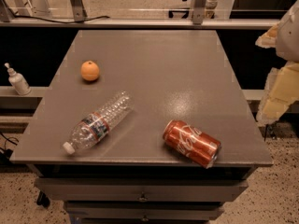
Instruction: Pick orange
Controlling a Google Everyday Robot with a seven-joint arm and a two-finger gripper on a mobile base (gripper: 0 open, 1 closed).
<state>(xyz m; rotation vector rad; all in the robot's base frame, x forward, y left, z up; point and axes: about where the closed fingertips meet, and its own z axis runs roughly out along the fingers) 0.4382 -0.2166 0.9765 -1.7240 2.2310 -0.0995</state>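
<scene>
The orange (pixel 90 71) is a small round fruit standing on the left side of the grey table (pixel 159 59), towards the back. My gripper (pixel 279 94) shows as pale cream and white shapes at the right edge of the view, off the table's right side and far from the orange. Nothing is seen in it.
A clear plastic water bottle (pixel 97 122) lies on its side at the front left. A red Coca-Cola can (pixel 191 143) lies on its side at the front right. A white pump bottle (pixel 17 80) stands on a ledge left of the table. Drawers (pixel 140 197) sit under the front edge.
</scene>
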